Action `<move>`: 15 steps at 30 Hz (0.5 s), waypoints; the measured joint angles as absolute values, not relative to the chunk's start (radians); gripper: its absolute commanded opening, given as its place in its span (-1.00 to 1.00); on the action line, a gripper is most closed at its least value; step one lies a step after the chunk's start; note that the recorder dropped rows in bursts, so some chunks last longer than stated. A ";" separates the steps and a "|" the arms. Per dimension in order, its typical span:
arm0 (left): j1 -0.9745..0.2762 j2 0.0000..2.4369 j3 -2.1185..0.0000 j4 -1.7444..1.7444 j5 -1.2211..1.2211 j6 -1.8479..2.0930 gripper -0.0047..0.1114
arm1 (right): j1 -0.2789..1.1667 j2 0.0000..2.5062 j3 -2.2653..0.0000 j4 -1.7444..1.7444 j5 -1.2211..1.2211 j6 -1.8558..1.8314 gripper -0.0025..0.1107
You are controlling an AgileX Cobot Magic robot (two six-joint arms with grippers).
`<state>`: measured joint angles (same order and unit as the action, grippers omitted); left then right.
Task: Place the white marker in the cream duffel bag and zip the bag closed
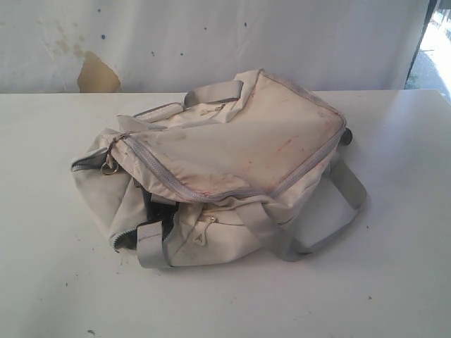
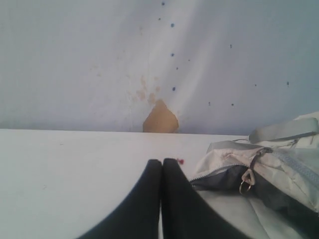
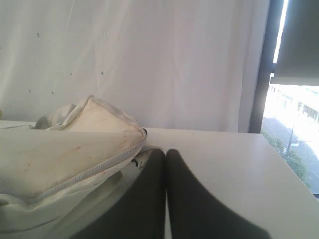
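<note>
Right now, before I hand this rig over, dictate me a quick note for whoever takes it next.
Left claw: shut, empty, beside the cream duffel bag, at its open end.
Right claw: shut, empty, by the other end.
Bag: slumped on the table, zip gaping near the left claw, dark lining showing.
White marker: in no view; possibly inside, cannot tell.
Left: confirm marker, finish zipping.

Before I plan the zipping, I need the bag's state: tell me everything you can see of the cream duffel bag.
The cream duffel bag is soft, slumped fabric with reddish smears on its top panel. It lies on the white table, with nothing else visibly touching it. A grey zipper edges the top flap, which gapes at the left end in the exterior view, showing dark lining. Its grey webbing handles flop onto the table. A small metal ring hangs at that left end.
</note>
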<state>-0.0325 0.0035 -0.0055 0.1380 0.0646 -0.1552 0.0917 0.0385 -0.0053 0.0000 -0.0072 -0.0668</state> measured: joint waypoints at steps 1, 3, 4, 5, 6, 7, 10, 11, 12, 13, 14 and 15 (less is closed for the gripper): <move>-0.032 0.004 -0.006 0.138 0.071 -0.157 -0.92 | 0.092 0.038 -0.005 0.000 0.000 -0.067 -0.96; -0.032 0.004 -0.006 0.136 0.082 -0.157 -0.92 | 0.092 0.038 -0.005 0.000 0.000 -0.067 -0.96; -0.032 0.004 -0.006 0.136 0.092 -0.157 -0.92 | 0.092 0.038 -0.005 0.000 0.000 -0.067 -0.96; -0.032 0.004 -0.006 0.136 0.098 -0.157 -0.92 | 0.092 0.038 -0.005 0.000 0.000 -0.067 -0.96; -0.032 0.004 -0.006 0.136 0.102 -0.157 -0.92 | 0.092 0.040 -0.005 0.000 0.000 -0.067 -0.96; -0.032 0.004 -0.006 0.136 0.110 -0.157 -0.92 | 0.092 0.040 -0.005 0.000 0.000 -0.067 -0.96; -0.032 0.004 -0.006 0.136 0.117 -0.157 -0.92 | 0.092 0.040 -0.005 0.000 0.000 -0.067 -0.96; -0.032 0.004 -0.006 0.136 0.119 -0.157 -0.92 | 0.092 0.040 -0.005 0.000 0.000 -0.067 -0.96; -0.032 0.004 -0.006 0.136 0.119 -0.157 -0.92 | 0.092 0.040 -0.005 0.000 0.000 -0.067 -0.96; -0.032 0.004 -0.006 0.136 0.119 -0.157 -0.92 | 0.092 0.040 -0.005 0.000 0.000 -0.067 -0.96; -0.032 0.004 -0.006 0.136 0.119 -0.157 -0.92 | 0.092 0.040 -0.005 0.000 0.000 -0.067 -0.96; -0.032 0.004 -0.006 0.136 0.119 -0.157 -0.92 | 0.092 0.040 -0.005 0.000 0.000 -0.067 -0.96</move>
